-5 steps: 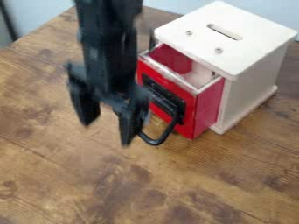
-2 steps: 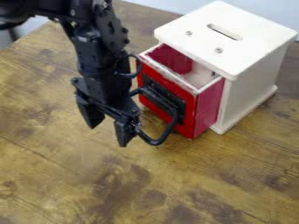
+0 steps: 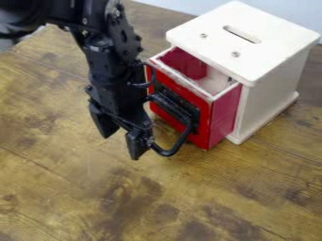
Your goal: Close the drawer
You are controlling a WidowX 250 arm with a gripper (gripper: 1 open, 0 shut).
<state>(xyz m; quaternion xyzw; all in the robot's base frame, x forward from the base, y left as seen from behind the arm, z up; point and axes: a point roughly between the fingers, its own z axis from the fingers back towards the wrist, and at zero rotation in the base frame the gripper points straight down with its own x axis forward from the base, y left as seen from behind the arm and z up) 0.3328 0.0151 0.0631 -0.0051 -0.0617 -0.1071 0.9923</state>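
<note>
Currently: drawer (image 3: 191,94) pulled out of white box (image 3: 251,56); jaws wide open, empty, beside handle (image 3: 174,130). Risk: snagging loop, skewing drawer instead of pushing front squarely.

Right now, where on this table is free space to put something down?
Bare wood table runs along the front edge and the left side, below and left of the gripper, whose jaws stand open. It is crowded where the gripper meets the open red drawer and its cream casing.
</note>
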